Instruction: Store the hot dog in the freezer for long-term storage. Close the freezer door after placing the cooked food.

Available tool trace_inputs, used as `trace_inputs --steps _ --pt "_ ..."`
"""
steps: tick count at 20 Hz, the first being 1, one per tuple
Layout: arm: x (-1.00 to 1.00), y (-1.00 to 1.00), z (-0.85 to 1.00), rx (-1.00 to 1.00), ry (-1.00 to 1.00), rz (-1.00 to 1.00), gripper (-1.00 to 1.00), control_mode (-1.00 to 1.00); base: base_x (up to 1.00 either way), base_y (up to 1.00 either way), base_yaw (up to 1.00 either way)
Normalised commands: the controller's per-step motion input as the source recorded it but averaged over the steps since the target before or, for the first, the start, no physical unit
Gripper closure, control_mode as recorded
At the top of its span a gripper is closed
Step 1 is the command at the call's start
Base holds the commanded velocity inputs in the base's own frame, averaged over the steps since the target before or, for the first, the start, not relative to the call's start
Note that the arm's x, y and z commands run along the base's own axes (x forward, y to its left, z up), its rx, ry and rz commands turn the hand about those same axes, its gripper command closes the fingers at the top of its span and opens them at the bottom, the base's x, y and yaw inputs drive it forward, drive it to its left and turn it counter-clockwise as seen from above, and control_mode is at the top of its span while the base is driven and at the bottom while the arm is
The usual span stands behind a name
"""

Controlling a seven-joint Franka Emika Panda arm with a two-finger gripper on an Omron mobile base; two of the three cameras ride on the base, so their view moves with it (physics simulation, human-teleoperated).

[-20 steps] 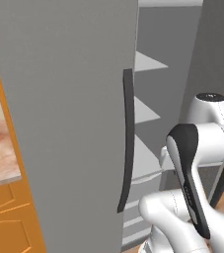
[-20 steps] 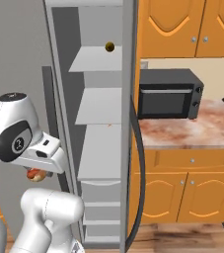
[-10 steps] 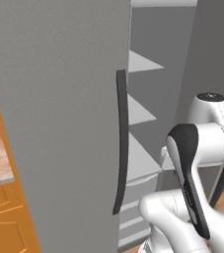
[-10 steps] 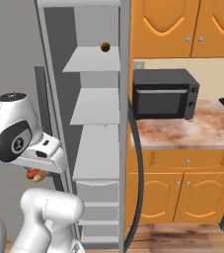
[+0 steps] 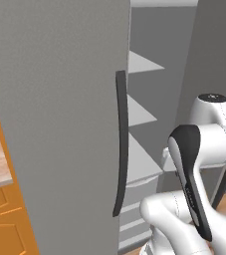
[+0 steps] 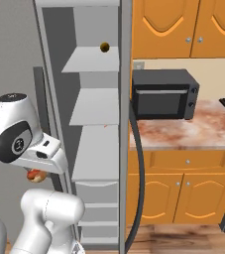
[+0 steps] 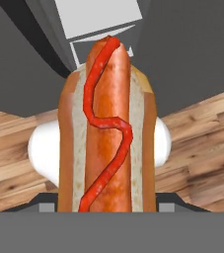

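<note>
Right now the hot dog (image 7: 107, 133) is sitting between the gripper's (image 7: 107, 205) two fingers, squeezed tight, with a red squiggle of sauce running along the sausage. In the right base view it is peeking out under the white arm, low and just left of the freezer (image 6: 96, 124). Its pale shelves are showing and a small round yellow thing (image 6: 104, 47) is resting up high. A black microwave (image 6: 164, 94) is sitting on the counter (image 6: 183, 136).
</note>
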Motion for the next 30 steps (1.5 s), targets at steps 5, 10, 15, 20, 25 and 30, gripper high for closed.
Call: trace_inputs --steps 5,10,15,20,25,30 --pt "0.0 0.0 0.0 0.0 0.0 0.0 1.0 1.0 0.0 0.0 0.0" --pt "0.09 -0.01 -0.01 0.0 -0.01 0.0 1.0 -1.0 0.08 0.0 0.0" --pt "0.61 -0.17 -0.06 0.0 -0.14 0.02 1.0 -1.0 0.0 0.0 0.0" --pt "0.77 -0.04 -0.01 0.02 -0.1 0.02 1.0 -1.0 0.0 0.0 0.0" --pt "0.99 0.0 0.0 0.1 0.0 0.01 1.0 -1.0 0.0 0.0 0.0" --pt "0.86 -0.01 -0.12 0.11 0.0 0.0 1.0 -1.0 0.0 0.0 0.0"
